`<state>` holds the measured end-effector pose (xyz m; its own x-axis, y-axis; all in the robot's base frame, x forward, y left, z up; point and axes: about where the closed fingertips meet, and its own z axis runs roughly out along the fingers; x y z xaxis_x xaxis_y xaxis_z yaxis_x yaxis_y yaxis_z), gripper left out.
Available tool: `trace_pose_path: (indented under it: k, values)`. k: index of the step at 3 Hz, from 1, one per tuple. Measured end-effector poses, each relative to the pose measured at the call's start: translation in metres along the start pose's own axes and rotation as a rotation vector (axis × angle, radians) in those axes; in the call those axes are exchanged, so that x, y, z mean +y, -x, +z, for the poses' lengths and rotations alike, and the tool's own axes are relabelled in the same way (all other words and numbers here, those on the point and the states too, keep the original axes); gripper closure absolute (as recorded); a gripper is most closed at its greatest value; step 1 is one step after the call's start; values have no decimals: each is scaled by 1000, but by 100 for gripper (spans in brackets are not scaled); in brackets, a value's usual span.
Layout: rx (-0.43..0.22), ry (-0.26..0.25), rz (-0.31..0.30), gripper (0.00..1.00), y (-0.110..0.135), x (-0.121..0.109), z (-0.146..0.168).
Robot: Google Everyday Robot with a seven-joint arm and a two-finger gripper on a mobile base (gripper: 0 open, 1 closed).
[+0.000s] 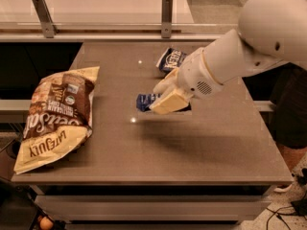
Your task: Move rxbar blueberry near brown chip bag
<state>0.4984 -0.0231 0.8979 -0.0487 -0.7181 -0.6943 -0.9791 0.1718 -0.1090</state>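
Note:
The rxbar blueberry [145,101] is a small dark blue wrapper. It sticks out to the left from between the cream fingers [171,101] of my gripper [161,97], which is shut on it near the table's middle, low over the surface. The brown chip bag [53,116] lies flat at the table's left side, cream-tan with a dark brown panel. A stretch of bare table separates the bar from the bag. The white arm reaches in from the upper right and hides the middle of the bar.
A smaller blue Kettle chip bag [171,59] lies at the back of the brown table [192,152], just behind the gripper. A rail with two metal posts [166,16] runs along the far edge. The table's front edge drops off below.

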Motion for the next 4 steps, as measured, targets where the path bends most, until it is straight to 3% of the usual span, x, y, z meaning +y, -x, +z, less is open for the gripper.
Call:
trace_pose_path:
  k: [2,4]
  values:
    - [10,42,-17,100,45,27,49]
    - [12,43,-24,59,48,29,48]
